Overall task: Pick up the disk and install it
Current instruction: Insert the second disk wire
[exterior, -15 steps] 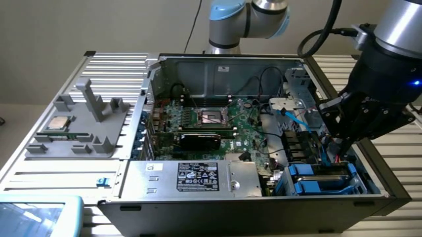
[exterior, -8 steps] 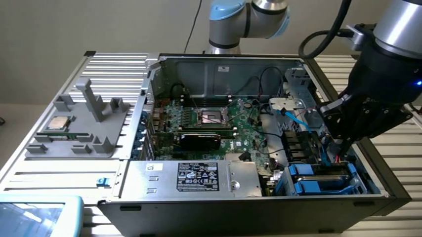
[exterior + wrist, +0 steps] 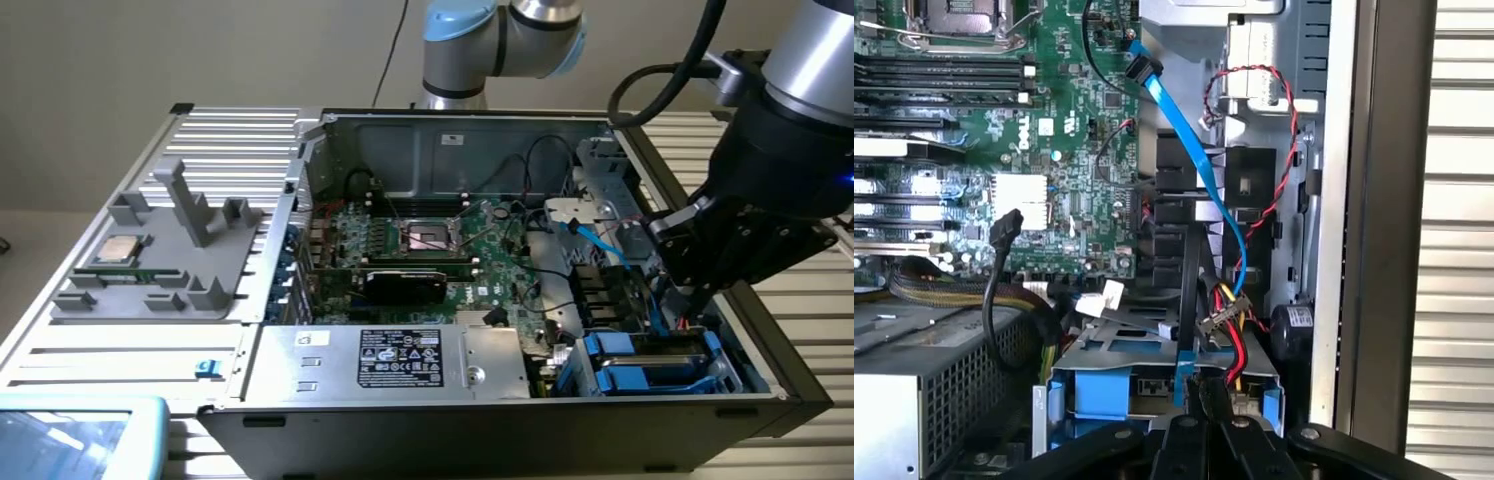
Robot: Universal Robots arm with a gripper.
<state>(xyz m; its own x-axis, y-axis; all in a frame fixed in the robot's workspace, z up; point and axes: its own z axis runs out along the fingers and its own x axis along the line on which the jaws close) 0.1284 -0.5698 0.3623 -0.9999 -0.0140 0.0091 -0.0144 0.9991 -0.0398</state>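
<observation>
Gripper point(image 3: 1209, 425) sits nearest the wrist lens, fingers closed to a point with nothing seen held between them, tips right above the drive cage. In the exterior view the gripper point(image 3: 687, 295) is lowered inside the case at that view's right. The disk point(image 3: 654, 362), blue carrier visible, is seated in the drive bay point(image 3: 1154, 345) at the near corner of the chassis; judged installed or nearly so. If it is being pressed home, the push should be kept square on the carrier, clear of the blue SATA cable point(image 3: 1189, 130) and the power lead bundle point(image 3: 1229, 320) lying just beside the tips. The motherboard point(image 3: 1054, 130) and power supply point(image 3: 387, 360) lie further out, untouched.
</observation>
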